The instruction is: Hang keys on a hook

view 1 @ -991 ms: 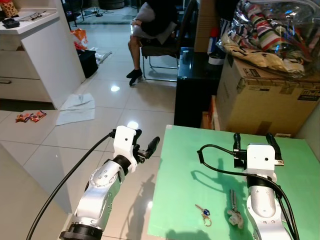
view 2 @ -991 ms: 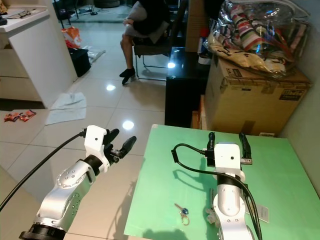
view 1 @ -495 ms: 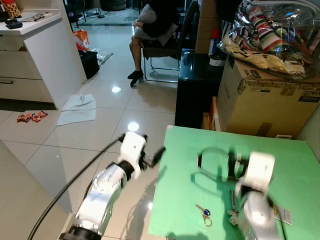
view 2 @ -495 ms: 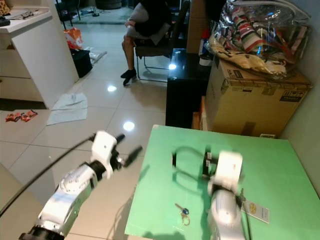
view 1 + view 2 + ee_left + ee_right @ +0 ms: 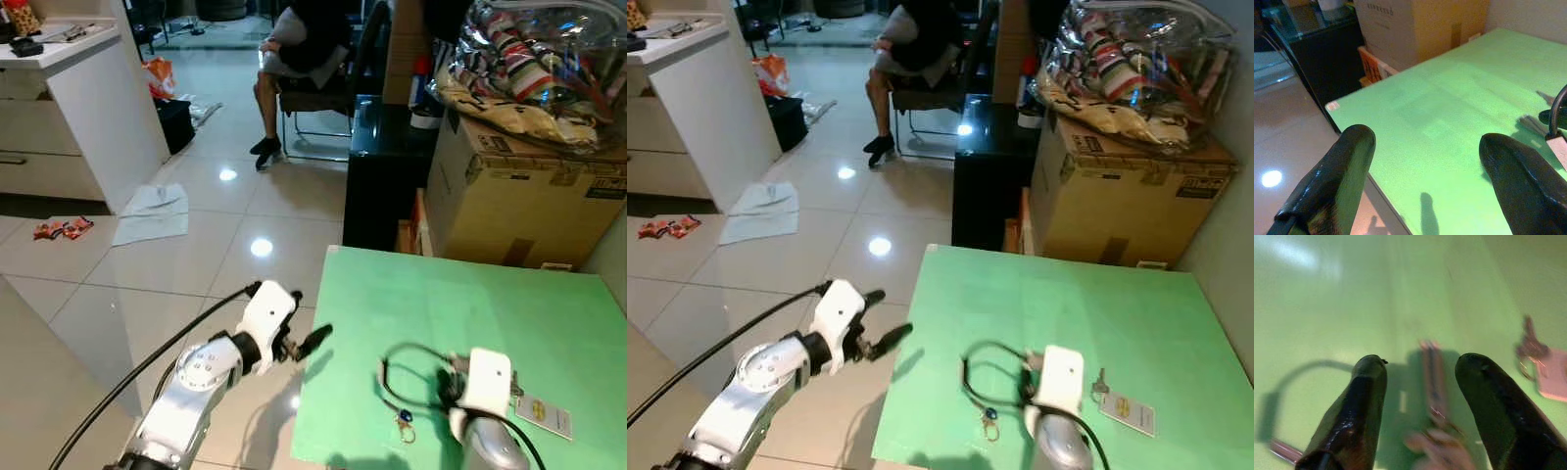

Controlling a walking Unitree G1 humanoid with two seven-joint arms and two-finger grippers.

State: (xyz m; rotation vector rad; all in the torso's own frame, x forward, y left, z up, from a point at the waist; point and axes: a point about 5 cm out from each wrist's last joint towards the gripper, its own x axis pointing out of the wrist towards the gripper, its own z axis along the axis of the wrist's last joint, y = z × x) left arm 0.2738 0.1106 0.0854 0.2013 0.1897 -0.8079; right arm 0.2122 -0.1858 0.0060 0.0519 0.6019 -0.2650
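R end effector is pointing down at the green table w/ fingers spread, hovering just above a long pinkish key piece lying betw. them; blurred, so can't tell if touching. A 2nd key w/ a pale tag is lying on the table to the right of that arm, apart from it. A small blue-headed key on a ring is lying at the near table edge, left of the R wrist, beside its black cable. L end effector is hanging over the floor just left of the table's near-left edge, fingers spread, holding nothing, aiming across the tabletop. Far side: cardboard box w/ a clear bag on top, black cabinet left of it. A person is sitting on a chair far back; white cloth is lying on the tile floor.
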